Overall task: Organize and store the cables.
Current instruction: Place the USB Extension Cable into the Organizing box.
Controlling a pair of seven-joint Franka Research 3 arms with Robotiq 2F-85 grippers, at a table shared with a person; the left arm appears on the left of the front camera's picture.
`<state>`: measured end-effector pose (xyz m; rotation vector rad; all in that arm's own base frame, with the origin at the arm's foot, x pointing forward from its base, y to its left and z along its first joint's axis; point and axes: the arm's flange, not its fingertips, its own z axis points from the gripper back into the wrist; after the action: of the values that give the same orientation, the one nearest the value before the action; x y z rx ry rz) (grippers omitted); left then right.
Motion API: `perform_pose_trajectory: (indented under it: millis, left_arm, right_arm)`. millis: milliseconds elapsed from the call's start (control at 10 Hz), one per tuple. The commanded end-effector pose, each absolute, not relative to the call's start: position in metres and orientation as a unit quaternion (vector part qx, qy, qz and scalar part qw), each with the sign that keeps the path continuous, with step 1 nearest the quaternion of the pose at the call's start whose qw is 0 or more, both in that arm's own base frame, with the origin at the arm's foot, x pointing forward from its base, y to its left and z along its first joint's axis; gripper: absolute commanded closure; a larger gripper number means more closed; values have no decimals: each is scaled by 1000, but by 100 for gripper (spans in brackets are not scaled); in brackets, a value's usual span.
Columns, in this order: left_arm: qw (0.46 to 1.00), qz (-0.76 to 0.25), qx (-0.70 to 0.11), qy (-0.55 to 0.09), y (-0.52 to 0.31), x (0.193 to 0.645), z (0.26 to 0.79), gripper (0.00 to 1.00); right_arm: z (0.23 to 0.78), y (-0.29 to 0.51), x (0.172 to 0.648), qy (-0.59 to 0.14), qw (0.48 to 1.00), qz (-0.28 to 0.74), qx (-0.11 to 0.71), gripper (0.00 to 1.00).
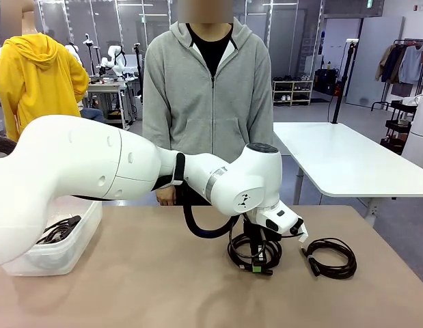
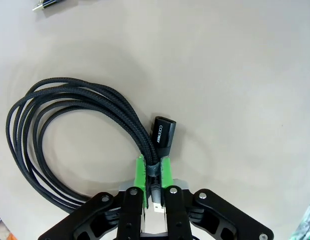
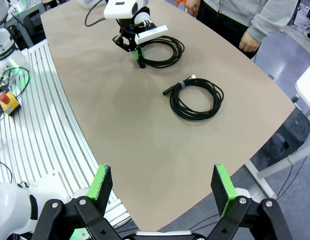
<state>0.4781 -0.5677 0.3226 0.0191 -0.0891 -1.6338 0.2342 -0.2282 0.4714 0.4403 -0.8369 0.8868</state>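
Black braided cable, black left pincer with green pads, plain black coiled cable at lower right of the frame, matte tan tabletop, white arm, translucent white bin, grey hoodie

left gripper low on table, at near edge of coiled black cable; second cable coil just right, apart | clear bin far left holds cables | person behind table

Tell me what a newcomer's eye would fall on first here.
The big white left arm reaches across the middle of the brown table, its fingers clamped on a coiled black braided cable. A second thin black cable coil lies loose just to its right, and a translucent plastic bin at the table's left end holds black cords.
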Motion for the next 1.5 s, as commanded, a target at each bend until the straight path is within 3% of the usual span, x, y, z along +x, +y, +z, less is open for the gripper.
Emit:
perform_pose_trajectory:
  millis: [0, 600, 900, 1000, 1400]
  left_arm:
    - [675, -737, 16, -33, -570, 481, 328, 100]
    - [634, -769, 55, -50, -559, 470, 439, 100]
    - [605, -794, 32, -51, -563, 469, 450, 100]
    - [630, -773, 44, -62, -557, 465, 454, 100]
    - [630, -773, 44, -62, -557, 465, 454, 100]
  right_arm:
    - [472, -228, 234, -392, 796, 414, 206, 0]
    - [472, -228, 234, -392, 796, 414, 206, 0]
    - [472, -228, 234, -392, 796, 414, 206, 0]
    - [472, -228, 234, -392, 796, 414, 206, 0]
    - [472, -228, 234, -392, 796, 414, 206, 0]
